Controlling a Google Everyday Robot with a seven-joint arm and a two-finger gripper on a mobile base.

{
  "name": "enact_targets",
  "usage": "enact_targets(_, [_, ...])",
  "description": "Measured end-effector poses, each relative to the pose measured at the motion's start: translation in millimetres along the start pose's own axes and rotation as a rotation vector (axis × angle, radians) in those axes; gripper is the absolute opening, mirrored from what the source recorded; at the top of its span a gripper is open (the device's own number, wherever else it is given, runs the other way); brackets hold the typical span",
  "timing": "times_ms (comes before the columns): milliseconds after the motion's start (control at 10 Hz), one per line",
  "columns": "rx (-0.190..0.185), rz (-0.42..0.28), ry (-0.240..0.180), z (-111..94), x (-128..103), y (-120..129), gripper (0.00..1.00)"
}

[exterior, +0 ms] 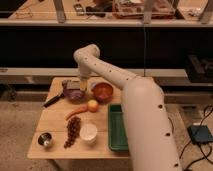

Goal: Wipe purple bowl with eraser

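One arm reached over the bench [55, 131], and I had its claw [83, 86] up over the right rim of the purple bowl [75, 94]. The eraser [73, 86], a flat dark-grey felt-like block, was over that bowl just left of the claw; I could not tell whether the claw gripped it. I judged the wiping step was in hand. Next I would need a steady press and a sweep around the shallow, smooth plastic-looking hollow without tipping it. Right of the claw sat the round orange-red bowl [103, 91]; left of it lay a black-handled tool [53, 100]. Nearer the camera from the claw were an orange fruit [92, 105], a carrot [75, 113], a white cup [88, 132], a steel cup [45, 140] and a green tray [118, 147].
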State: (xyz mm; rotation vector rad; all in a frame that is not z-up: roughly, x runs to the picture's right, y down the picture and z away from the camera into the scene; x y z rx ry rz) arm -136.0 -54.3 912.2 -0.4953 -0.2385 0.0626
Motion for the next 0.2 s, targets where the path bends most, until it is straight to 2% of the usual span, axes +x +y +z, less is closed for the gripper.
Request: enact_targets(200, [0.003, 0.008, -0.011, 10.5, 5.1, -11.7, 0.18])
